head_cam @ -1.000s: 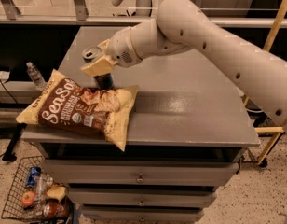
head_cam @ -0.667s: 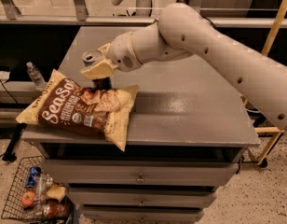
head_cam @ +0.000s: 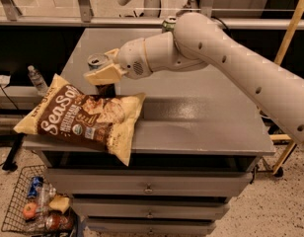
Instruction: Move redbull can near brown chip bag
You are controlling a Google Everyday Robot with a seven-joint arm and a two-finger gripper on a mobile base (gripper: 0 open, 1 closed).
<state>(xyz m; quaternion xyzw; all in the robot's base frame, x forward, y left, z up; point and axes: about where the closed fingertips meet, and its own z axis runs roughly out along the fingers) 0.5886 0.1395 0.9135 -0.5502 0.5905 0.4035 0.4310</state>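
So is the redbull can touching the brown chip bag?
Cannot tell. In camera view, the brown chip bag hides the base of the redbull can; the gripper is at the can.

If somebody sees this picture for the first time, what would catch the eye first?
The big white robot arm reaches in from the right across the grey cabinet; its gripper is at the redbull can. Just in front lies the large brown chip bag, overhanging the front left edge.
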